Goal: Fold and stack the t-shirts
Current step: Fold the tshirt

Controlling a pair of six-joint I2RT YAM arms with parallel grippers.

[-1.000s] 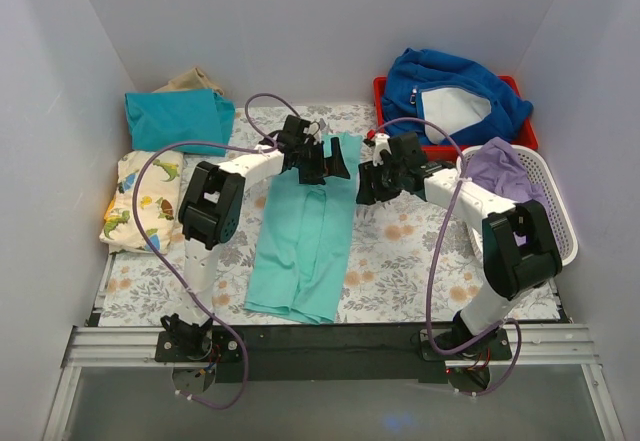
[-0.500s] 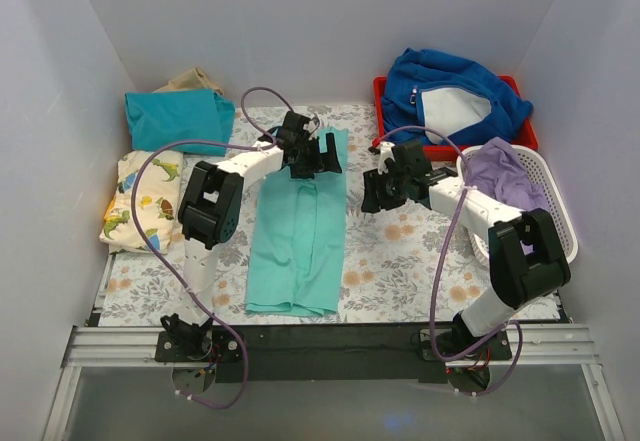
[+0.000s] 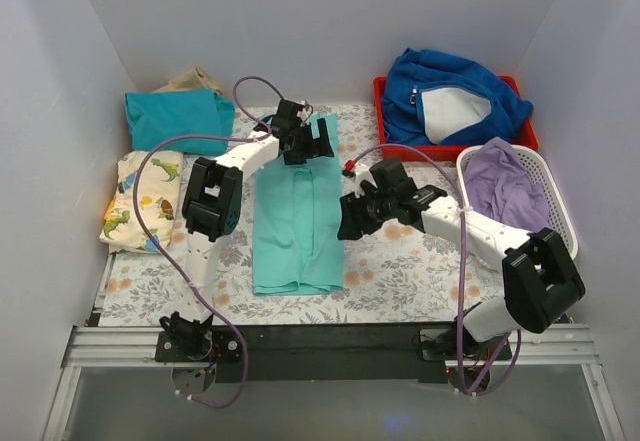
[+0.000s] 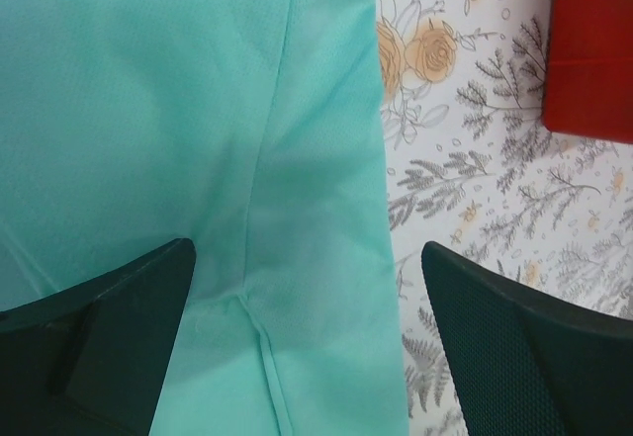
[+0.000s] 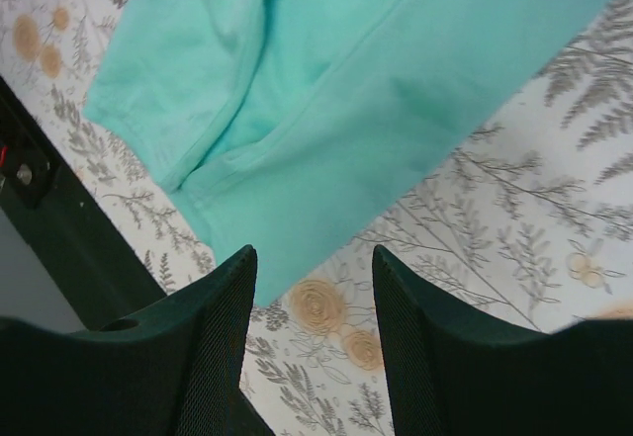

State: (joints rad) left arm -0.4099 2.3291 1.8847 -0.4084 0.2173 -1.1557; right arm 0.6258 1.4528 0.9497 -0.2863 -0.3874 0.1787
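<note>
The mint-turquoise t-shirt [image 3: 296,223] lies on the floral cloth as a long strip folded lengthwise. It fills most of the left wrist view [image 4: 198,139] and the top of the right wrist view [image 5: 336,90]. My left gripper [image 3: 310,141] is open and empty over the shirt's far end. My right gripper [image 3: 350,223] is open and empty at the shirt's right edge, near its lower half. A darker teal folded t-shirt [image 3: 178,118] sits at the back left. The cream dinosaur-print t-shirt [image 3: 143,199] lies in front of it.
A royal-blue fleece jacket [image 3: 452,96] fills a red tray [image 3: 527,133] at the back right. A white basket [image 3: 565,223] holding a lilac garment [image 3: 505,179] stands on the right. A tan cloth [image 3: 192,81] lies behind the teal shirt. White walls enclose the table.
The left gripper moved toward the back, over the shirt's far end. The right gripper swung left and forward to the shirt's right edge. The shirt now lies straighter and narrower.
</note>
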